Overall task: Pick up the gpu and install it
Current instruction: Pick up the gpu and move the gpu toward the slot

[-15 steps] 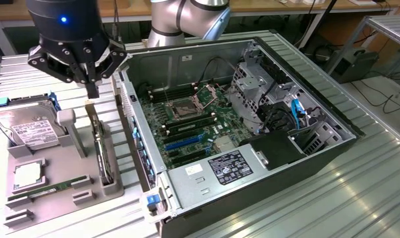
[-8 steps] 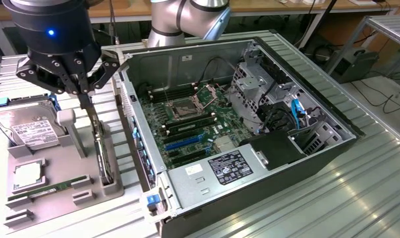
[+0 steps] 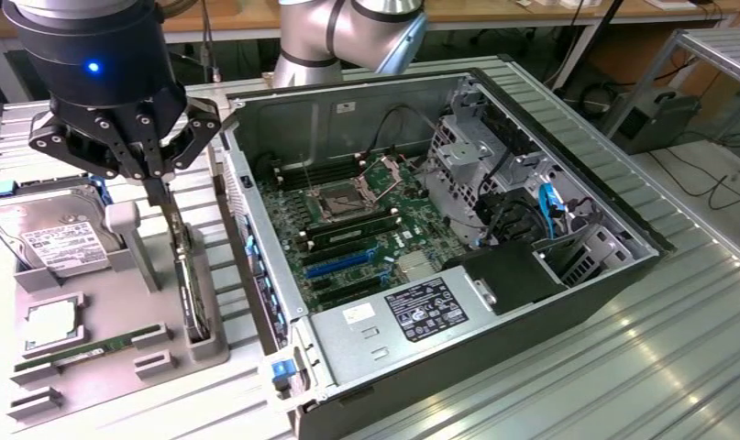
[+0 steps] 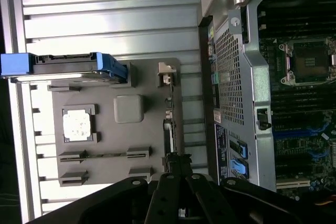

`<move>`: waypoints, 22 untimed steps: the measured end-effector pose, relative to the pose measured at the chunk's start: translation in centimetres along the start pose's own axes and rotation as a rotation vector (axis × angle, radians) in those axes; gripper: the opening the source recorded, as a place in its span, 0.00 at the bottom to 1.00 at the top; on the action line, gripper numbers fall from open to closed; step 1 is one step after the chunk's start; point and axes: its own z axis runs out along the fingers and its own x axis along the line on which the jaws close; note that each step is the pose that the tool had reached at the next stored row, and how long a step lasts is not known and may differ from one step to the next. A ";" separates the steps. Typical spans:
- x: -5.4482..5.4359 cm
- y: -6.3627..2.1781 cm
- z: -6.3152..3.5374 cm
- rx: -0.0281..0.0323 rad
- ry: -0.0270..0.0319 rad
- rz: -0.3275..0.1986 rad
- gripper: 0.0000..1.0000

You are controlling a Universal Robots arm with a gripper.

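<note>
End effector (image 3: 161,191) is closed by the gpu's upper edge, fingers pressed together with nothing between them. Gpu is standing edge-on in a slot of the grey holder (image 3: 106,380), along the holder's edge nearest the open computer case (image 3: 345,115). Storing it upright is probably leaving the top edge free for a grasp from above. As far as I can judge, the card is sitting in its slot, not yet lifted clear. Arm is pointing straight down over the holder, wrist vertical. Hard drive (image 3: 54,240) and RAM stick (image 3: 76,353) are sitting in their own pockets, apart from the grip. Holder and case are resting side by side on the slatted desk (image 3: 663,367).
</note>
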 end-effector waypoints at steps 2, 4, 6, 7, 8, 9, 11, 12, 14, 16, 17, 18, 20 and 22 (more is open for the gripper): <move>0.0 0.00 0.00 0.0000 0.0000 0.000 0.11; 0.0 0.00 0.00 0.0000 0.0000 0.000 0.11; 0.0 0.00 0.00 0.0000 0.0000 0.000 0.11; 0.0 0.00 0.00 0.0000 0.0000 0.000 0.11; 0.0 0.00 0.00 0.0000 0.0000 0.000 0.11; 0.0 0.00 0.00 0.0000 0.0000 0.000 0.11; 0.0 0.00 0.00 0.0000 0.0000 0.000 0.24; 0.0 0.00 0.00 0.0000 0.0000 0.000 0.30; 0.0 0.00 0.00 0.0001 0.0000 0.000 0.36; 0.0 0.00 0.00 0.0000 -0.0001 0.000 0.36; 0.0 0.00 0.00 0.0000 0.0000 0.000 0.36; 0.0 0.00 0.00 0.0000 0.0000 0.000 0.36; 0.0 0.00 0.04 0.0002 -0.0002 0.000 0.36; 0.1 -0.02 0.27 0.0007 -0.0051 0.000 0.36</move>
